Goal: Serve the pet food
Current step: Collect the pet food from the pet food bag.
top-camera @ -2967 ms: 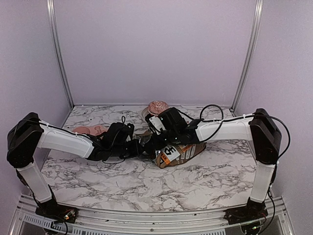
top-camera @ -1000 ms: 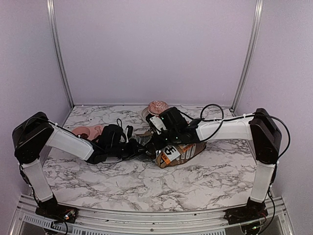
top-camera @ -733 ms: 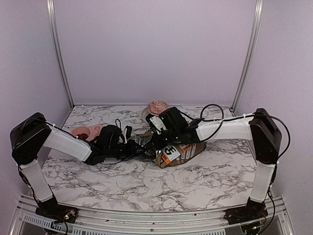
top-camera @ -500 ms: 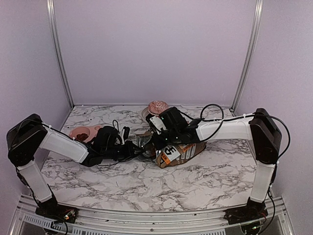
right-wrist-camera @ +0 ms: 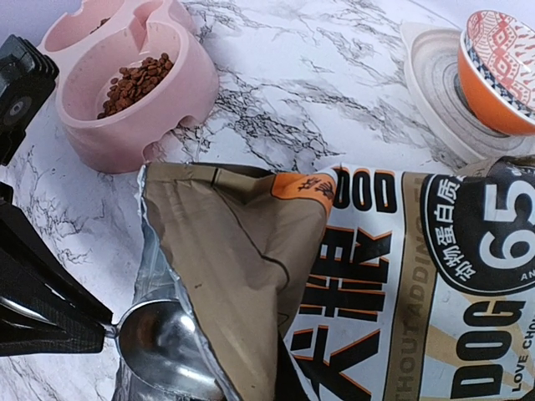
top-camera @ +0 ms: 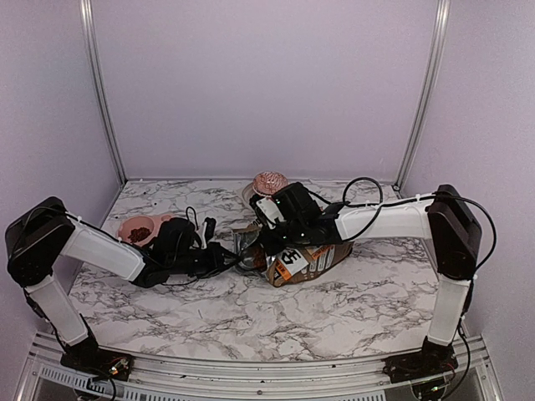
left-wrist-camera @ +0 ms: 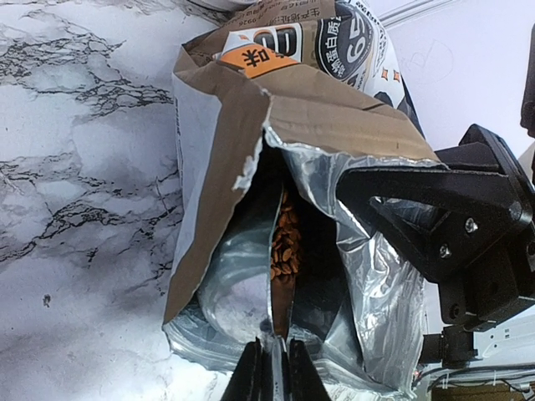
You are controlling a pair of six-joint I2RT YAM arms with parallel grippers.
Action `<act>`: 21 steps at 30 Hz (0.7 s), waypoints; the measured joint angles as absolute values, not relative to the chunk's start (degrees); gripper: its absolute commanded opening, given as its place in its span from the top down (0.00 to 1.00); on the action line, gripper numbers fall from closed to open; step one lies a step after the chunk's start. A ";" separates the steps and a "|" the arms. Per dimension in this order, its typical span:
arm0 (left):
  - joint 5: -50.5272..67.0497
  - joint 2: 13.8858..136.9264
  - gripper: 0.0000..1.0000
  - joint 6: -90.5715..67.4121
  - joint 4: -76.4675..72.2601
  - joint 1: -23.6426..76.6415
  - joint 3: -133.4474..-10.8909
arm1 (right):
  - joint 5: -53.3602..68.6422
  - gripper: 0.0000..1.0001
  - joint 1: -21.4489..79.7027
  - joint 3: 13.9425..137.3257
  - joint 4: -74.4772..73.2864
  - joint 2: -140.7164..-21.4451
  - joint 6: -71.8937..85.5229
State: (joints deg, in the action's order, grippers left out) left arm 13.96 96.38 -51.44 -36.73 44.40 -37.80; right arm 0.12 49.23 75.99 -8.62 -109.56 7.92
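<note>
Between the two sets of fingers: a brown-and-white printed paper bag (left-wrist-camera: 251,109) with a silver foil lining lies on its side on the white, grey-veined marble bench (top-camera: 334,309). Its open mouth faces the left fingers.
Left fingers (left-wrist-camera: 257,378): black, drawn almost together. They pinch the thin handle of a shiny metal spoon (right-wrist-camera: 159,342) between the tips.
Spoon: the bowl sits just ahead of the left fingertips, inside the bag's mouth against the foil. The left wrist view shows it edge-on. The right wrist view shows bare metal on the part in sight, and the bag's brown flap hides the rest.
Right fingers (left-wrist-camera: 393,188): black, fully closed. They grip the foil-lined lip of the bag's mouth, across the opening from the brown flap.
Pet food (left-wrist-camera: 284,242): small reddish-brown dry kibble pellets. One cluster shows deep in the bag, straight ahead of the left fingertips and beside the spoon's edge. Whether any pellets lie on the spoon cannot be told. Another heap (right-wrist-camera: 134,82) lies in the dish described below.
Dish: a pale pink, two-lobed plastic dish (right-wrist-camera: 125,138) stands on the bench beyond and to the left of the left fingers. It is near the bag's mouth but apart from it.
Beyond the right fingers: a white round plate (right-wrist-camera: 430,83) carries a round item with orange-red sides (right-wrist-camera: 501,83). Both are apart from the bag.
</note>
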 measured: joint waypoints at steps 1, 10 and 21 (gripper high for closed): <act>14.02 96.38 1.00 -51.48 -37.10 44.27 -37.63 | 0.12 1.00 49.23 75.99 -8.62 -109.51 7.99; 14.66 94.43 1.00 -52.05 -38.83 43.16 -35.20 | 2.37 1.00 47.64 75.99 -9.10 -109.12 9.02; 16.21 91.96 1.00 -52.10 -40.05 42.19 -32.80 | 4.03 1.00 46.98 75.99 -9.10 -109.10 8.75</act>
State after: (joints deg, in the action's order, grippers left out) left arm 16.21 91.96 -52.10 -40.05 42.19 -32.80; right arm 4.03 46.98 75.99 -9.10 -109.10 8.75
